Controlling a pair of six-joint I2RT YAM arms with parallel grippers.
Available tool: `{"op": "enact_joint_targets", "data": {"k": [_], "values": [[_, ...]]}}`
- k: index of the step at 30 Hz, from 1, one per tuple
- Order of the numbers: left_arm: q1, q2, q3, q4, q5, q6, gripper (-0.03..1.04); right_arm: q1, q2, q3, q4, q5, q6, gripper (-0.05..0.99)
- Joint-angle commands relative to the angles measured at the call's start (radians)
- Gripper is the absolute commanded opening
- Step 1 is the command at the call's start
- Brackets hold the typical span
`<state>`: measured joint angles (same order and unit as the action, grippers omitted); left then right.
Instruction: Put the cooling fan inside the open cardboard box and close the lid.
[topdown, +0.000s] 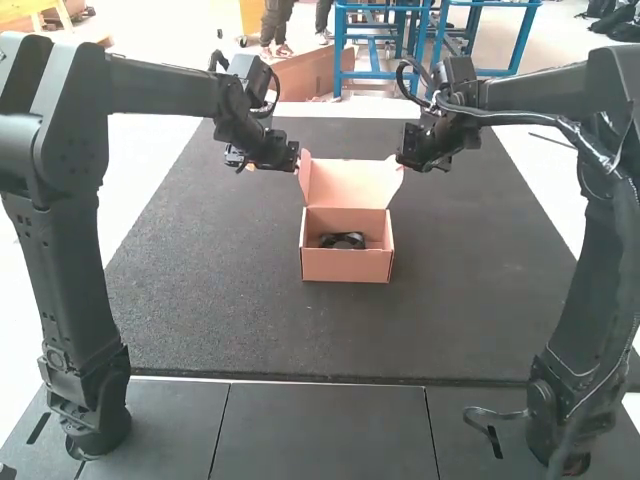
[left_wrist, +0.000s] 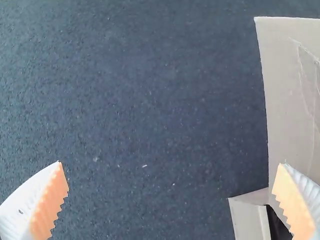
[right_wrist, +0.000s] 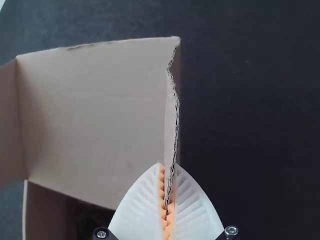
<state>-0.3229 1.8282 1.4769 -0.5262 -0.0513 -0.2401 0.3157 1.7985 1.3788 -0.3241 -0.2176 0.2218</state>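
One cardboard box (topdown: 346, 258) – one cooling fan (topdown: 342, 241) – two claws: left claw (topdown: 287, 161), right claw (right_wrist: 169, 200) – one mat (topdown: 200, 280).

A dark, felt-like mat (topdown: 200, 280) covers most of the table, reaching from the far edge toward the near side. It ends at a strip of smooth dark panels (topdown: 320, 430), split by two seams. A pale surface (topdown: 145, 165) borders the mat on the left and right. One cardboard box (topdown: 346, 258) sits directly on the mat, about midway between left and right and somewhat toward the far side. The box is open at the top, and its lid (topdown: 350, 182) stands upright along the far wall. The left arm's base (topdown: 85, 405) stands on the near-left panel and the right arm's base (topdown: 565, 420) on the near-right panel, both well apart from the box.
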Motion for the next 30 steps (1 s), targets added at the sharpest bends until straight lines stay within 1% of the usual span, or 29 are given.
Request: {"op": "enact_joint_targets", "data": {"k": [1, 5, 10, 13, 15, 16, 17, 19, 21, 23, 24, 26, 30], "values": [[-0.018, -0.003, 0.054, 0.003, 0.013, 0.007, 0.97, 0.008, -0.057, 0.006, -0.013, 0.009, -0.006, -0.02], [-0.038, -0.003, 0.063, -0.003, 0.013, 0.004, 0.97, 0.040, -0.091, -0.023, -0.018, 0.011, -0.006, -0.02], [-0.065, -0.004, 0.072, -0.014, 0.013, -0.002, 0.97, 0.074, -0.140, -0.093, -0.009, 0.030, -0.007, -0.02], [-0.068, -0.006, 0.072, -0.034, 0.013, -0.005, 0.97, 0.088, -0.165, -0.130, 0.002, 0.043, -0.007, -0.02], [-0.070, -0.012, 0.071, -0.043, 0.014, -0.005, 0.97, 0.089, -0.182, -0.159, 0.020, 0.064, -0.009, -0.01], [-0.070, -0.015, 0.069, -0.047, 0.014, -0.005, 0.97, 0.089, -0.191, -0.176, 0.031, 0.070, -0.009, -0.01], [-0.068, -0.018, 0.066, -0.055, 0.014, -0.005, 0.97, 0.089, -0.199, -0.193, 0.051, 0.090, -0.009, -0.01], [-0.070, -0.023, 0.063, -0.074, 0.016, -0.005, 0.97, 0.091, -0.217, -0.234, 0.088, 0.113, -0.009, -0.01], [-0.068, -0.030, 0.057, -0.090, 0.018, -0.005, 0.97, 0.094, -0.238, -0.277, 0.123, 0.116, -0.006, -0.01], [-0.070, -0.040, 0.048, -0.097, 0.033, -0.005, 0.97, 0.105, -0.260, -0.317, 0.161, 0.118, -0.002, -0.01], [-0.070, -0.046, 0.040, -0.098, 0.033, -0.005, 0.97, 0.114, -0.269, -0.336, 0.178, 0.119, -0.002, -0.01], [-0.070, -0.060, 0.025, -0.098, 0.038, -0.005, 0.97, 0.129, -0.286, -0.366, 0.209, 0.138, -0.001, -0.01], [-0.074, -0.092, -0.017, -0.097, 0.047, -0.007, 0.97, 0.154, -0.326, -0.432, 0.284, 0.155, 0.008, -0.01]]}}
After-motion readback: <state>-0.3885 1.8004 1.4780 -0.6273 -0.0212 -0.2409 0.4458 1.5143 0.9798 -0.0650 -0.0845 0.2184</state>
